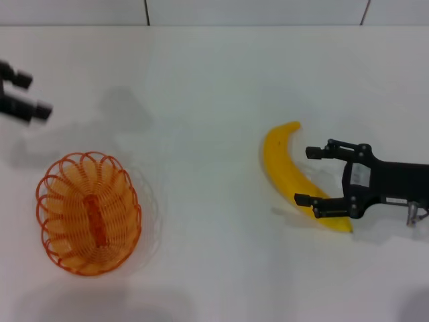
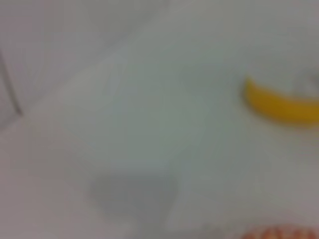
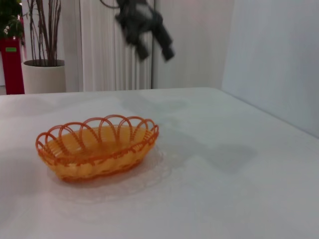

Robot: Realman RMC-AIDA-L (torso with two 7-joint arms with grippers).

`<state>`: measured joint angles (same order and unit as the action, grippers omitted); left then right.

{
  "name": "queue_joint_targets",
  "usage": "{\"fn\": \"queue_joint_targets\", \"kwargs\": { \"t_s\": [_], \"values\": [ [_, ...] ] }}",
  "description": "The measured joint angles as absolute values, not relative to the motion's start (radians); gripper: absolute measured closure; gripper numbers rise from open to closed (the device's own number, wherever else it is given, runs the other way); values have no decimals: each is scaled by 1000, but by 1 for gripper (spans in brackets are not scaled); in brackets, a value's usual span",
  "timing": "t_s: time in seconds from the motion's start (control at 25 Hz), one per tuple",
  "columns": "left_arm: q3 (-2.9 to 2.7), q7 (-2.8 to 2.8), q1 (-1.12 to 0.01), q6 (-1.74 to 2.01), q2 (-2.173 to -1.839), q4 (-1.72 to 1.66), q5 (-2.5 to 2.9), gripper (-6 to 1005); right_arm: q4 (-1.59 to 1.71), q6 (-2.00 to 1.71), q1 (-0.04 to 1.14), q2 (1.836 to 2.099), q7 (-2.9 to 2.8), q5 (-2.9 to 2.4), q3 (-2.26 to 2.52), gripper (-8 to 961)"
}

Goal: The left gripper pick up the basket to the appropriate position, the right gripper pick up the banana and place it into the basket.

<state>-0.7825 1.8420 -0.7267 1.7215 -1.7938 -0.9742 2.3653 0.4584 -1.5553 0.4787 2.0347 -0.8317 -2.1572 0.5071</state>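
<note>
The orange wire basket (image 1: 88, 213) stands empty on the white table at the left, also in the right wrist view as basket (image 3: 97, 148). My left gripper (image 1: 33, 95) hovers behind it near the table's left edge, open and holding nothing; the right wrist view shows this left gripper (image 3: 155, 52) well above the table. The yellow banana (image 1: 288, 171) lies to the right, and its blurred shape, banana (image 2: 279, 107), appears in the left wrist view. My right gripper (image 1: 307, 176) is open at the banana's near half, one finger (image 1: 322, 204) over it and the other beside it.
The table's far edge meets a tiled wall (image 1: 255, 12). Beyond the table stand a potted plant (image 3: 44, 74) and a red stand (image 3: 11, 64). Bare tabletop (image 1: 201, 174) separates basket and banana.
</note>
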Motion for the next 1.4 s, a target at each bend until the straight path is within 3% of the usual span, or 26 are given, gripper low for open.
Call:
{"fn": "queue_joint_targets", "kwargs": {
  "t_s": [0.08,0.32,0.52,1.04,1.4],
  "values": [
    [-866,1797,-735,1720,-1813,-1018,2428,152,457,-1556,490,2034,-832,-2158,509,61],
    [-921,1639,-719,1716,-1933,-1185,2526,151,456,-1558,505,2034,-833,-2158,512,61],
    [-978,1580,-736,1698,-1985,-1187,2594,153,456,-1559,510,2034,-833,-2157,512,61],
    [-1104,1506,-753,1504,-2027,-1036,2611,182,448,-1558,517,2037,-842,-2157,512,60],
    [-1209,1516,-781,1427,-2032,-945,2610,219,448,-1556,518,2037,-846,-2159,512,60]
  ]
}}
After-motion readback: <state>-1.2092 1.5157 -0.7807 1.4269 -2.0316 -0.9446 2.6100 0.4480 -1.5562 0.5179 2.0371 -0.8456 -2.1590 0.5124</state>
